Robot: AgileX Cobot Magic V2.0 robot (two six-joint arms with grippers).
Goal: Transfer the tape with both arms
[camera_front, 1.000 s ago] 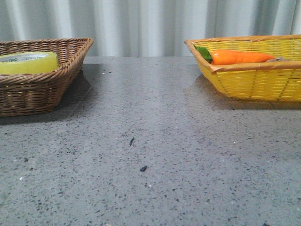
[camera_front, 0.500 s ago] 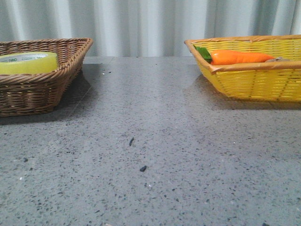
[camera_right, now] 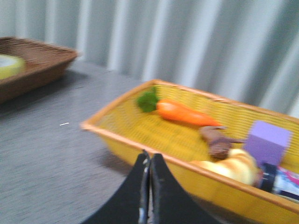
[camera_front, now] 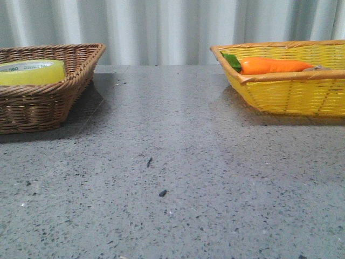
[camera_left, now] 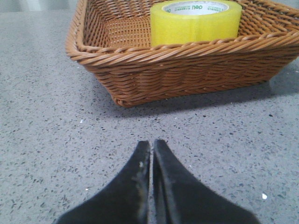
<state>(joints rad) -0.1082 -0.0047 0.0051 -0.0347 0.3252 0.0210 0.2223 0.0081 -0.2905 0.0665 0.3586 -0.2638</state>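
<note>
Tape (camera_left: pixel 195 22) lying flat, core upward, inside the brown wicker basket (camera_left: pixel 187 70), straight ahead of the left gripper (camera_left: pixel 151 145) and far nearer it than the right gripper (camera_right: pixel 148 161), both pressed closed and empty, the right near the yellow basket (camera_right: pixel 154 140).

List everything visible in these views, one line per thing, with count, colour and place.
tape: one, translucent yellow with a white core, in the brown basket
brown basket: one, brown wicker, on the table's left side
yellow basket: one, yellow with an orange rim, on the table's right side
carrot: one, orange with green leaves, in the yellow basket
purple block: one, purple, in the yellow basket
brown piece: one, brown, beside the carrot; blurred
pale rounded item: one, cream, in the yellow basket; blurred
table: one, speckled grey
curtain: one, pale grey, behind
left gripper: black, shut, over the table
right gripper: black, shut
</note>
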